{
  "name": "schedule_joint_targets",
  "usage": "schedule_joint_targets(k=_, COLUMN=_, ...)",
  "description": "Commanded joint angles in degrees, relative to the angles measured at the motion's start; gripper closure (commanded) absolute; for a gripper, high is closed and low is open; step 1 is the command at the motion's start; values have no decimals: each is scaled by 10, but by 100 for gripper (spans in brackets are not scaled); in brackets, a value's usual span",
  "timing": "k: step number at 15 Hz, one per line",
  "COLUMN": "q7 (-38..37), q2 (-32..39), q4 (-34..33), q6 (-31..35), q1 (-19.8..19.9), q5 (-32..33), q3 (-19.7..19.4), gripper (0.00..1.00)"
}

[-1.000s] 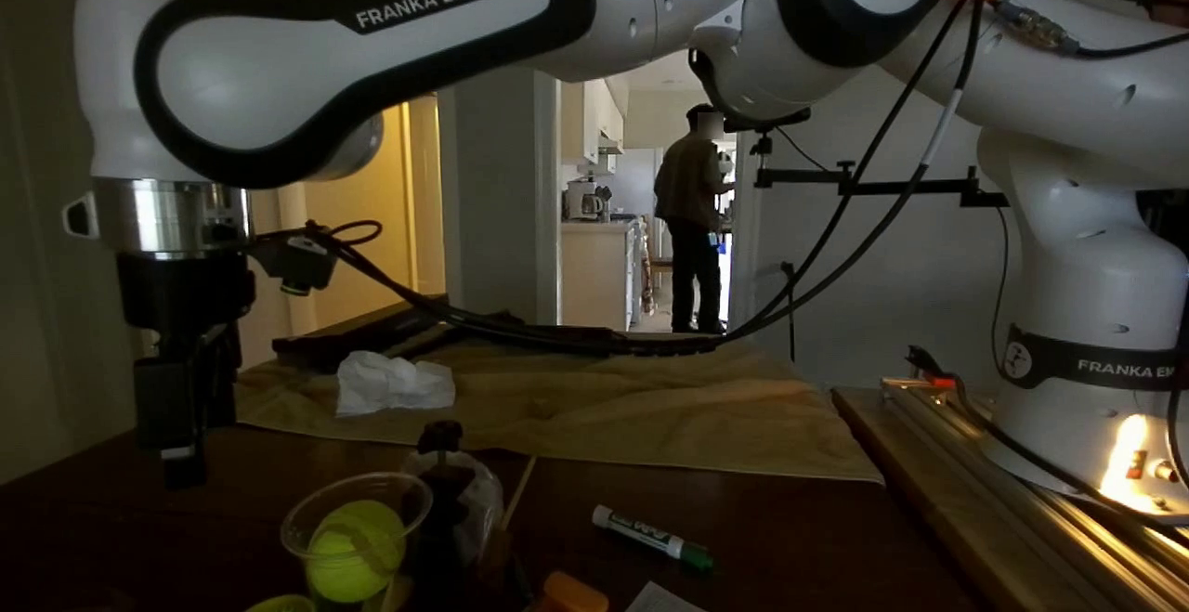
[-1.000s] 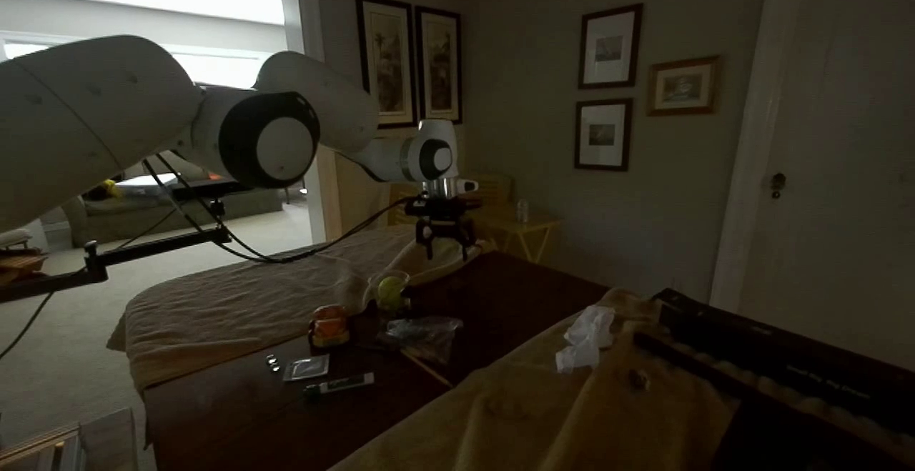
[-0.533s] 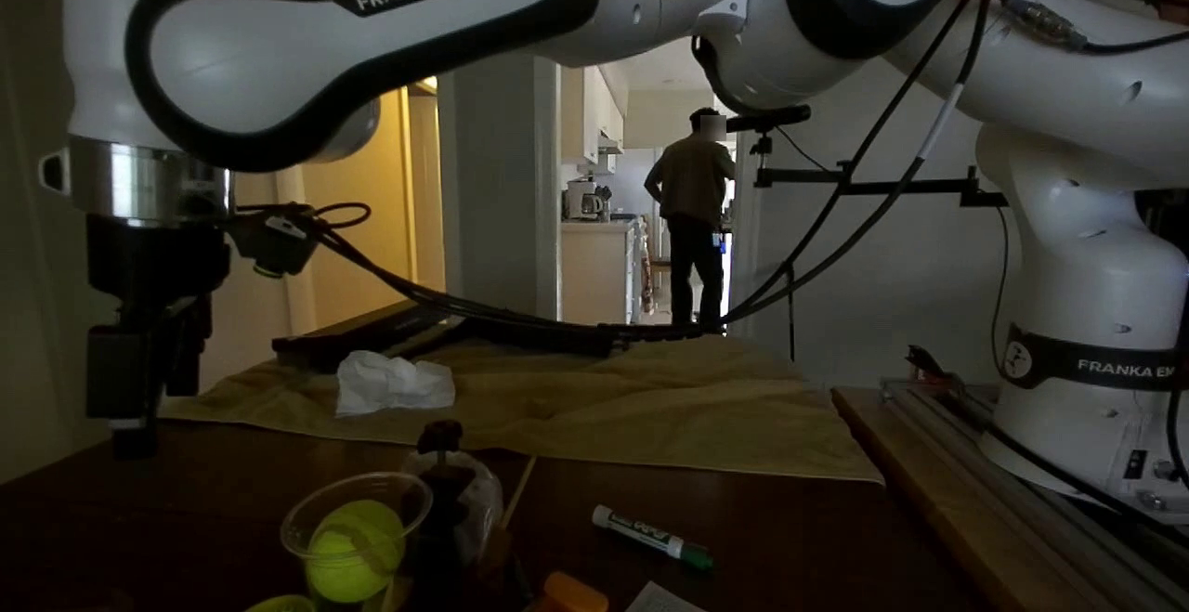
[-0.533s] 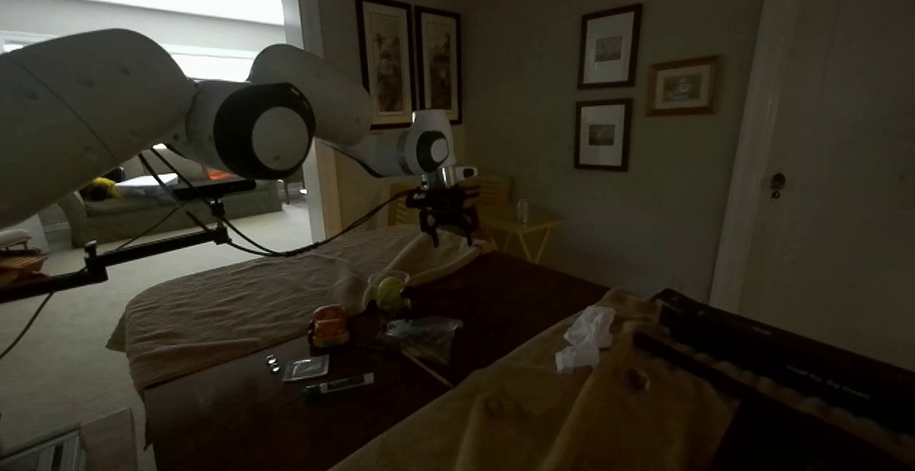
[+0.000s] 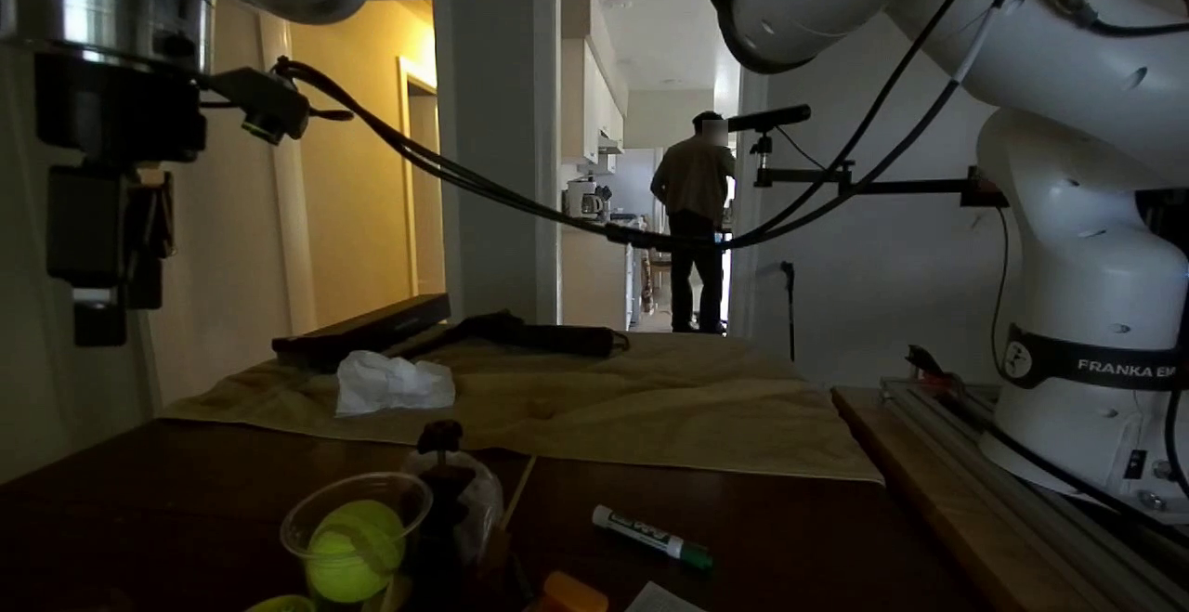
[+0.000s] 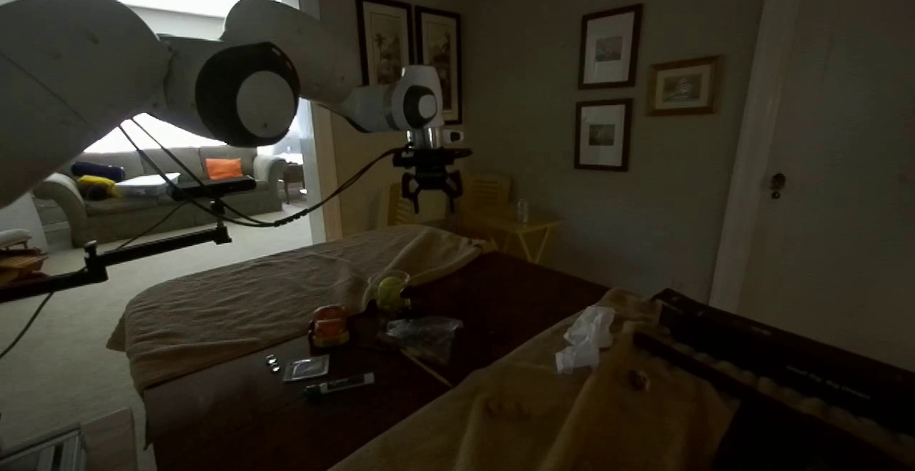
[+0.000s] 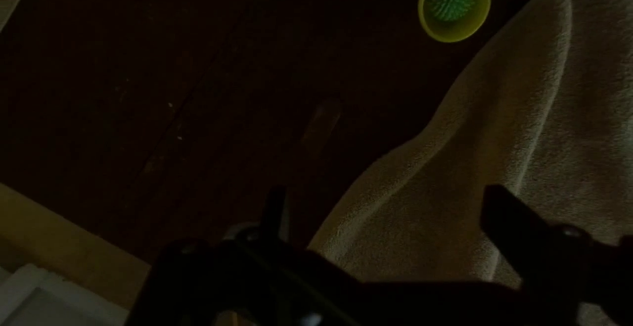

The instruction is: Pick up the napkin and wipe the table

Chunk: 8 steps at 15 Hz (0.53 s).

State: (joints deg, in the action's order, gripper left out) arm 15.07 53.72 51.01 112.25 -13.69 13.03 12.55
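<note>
One crumpled white napkin (image 6: pixel 587 335) lies, in an exterior view, on a rumpled tan cloth (image 6: pixel 550 421) draped over the dark wooden surface (image 6: pixel 532 292), just where it was a second ago; the tool (image 6: pixel 434 208) has climbed since then and hangs in mid-air, well apart from the napkin, its black fingers (image 6: pixel 414 205) bowed and spread like an inverted U. Crinkled clear plastic (image 6: pixel 429 335) sits on the wood near an orange-and-yellow thing (image 6: pixel 329 326). In an exterior view with a yellow-green ball (image 5: pixel 356 552) inside a round, see-through cup (image 5: pixel 299 527), the arm (image 5: pixel 799 8) has lifted too; the napkin, all soft wrinkles and peaks, the cup and a slim white marker (image 5: pixel 646 536) with a green cap have stayed put. Black cables (image 5: pixel 641 237) that earlier crossed in front of a long dark thing (image 5: pixel 548 337) on the cloth now sag above it. From the wrist, plush brown fabric (image 7: pixel 534 133) with a long raised fold runs beside scuffed, nearly black wood, and a round yellow thing (image 7: pixel 454 31) has a green, spiky middle. The tool is released, fingers wide apart, with only air between them.
</note>
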Motion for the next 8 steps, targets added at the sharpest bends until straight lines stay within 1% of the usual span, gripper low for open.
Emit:
schedule_joint_targets(k=1, q7=0, q2=0, q4=1, q6=0, q1=0, q5=0, q3=0, gripper=0)
schedule_joint_targets(k=2, q7=1, q2=0, q4=4, q6=0, q1=1, q5=0, q3=0, gripper=0)
schedule_joint_targets(k=3, q7=-5, q2=13, q4=-4, q6=1, q1=12, q5=-20, q3=8, gripper=0)
schedule_joint_targets(k=5, q7=-50, q2=3, q4=-2, q6=4, q1=17, q5=-59, q3=23, gripper=0)
schedule_joint_targets(k=8, q7=-102, q2=-31, q4=35, q6=59, q1=7, q5=-80, q3=35, gripper=0)
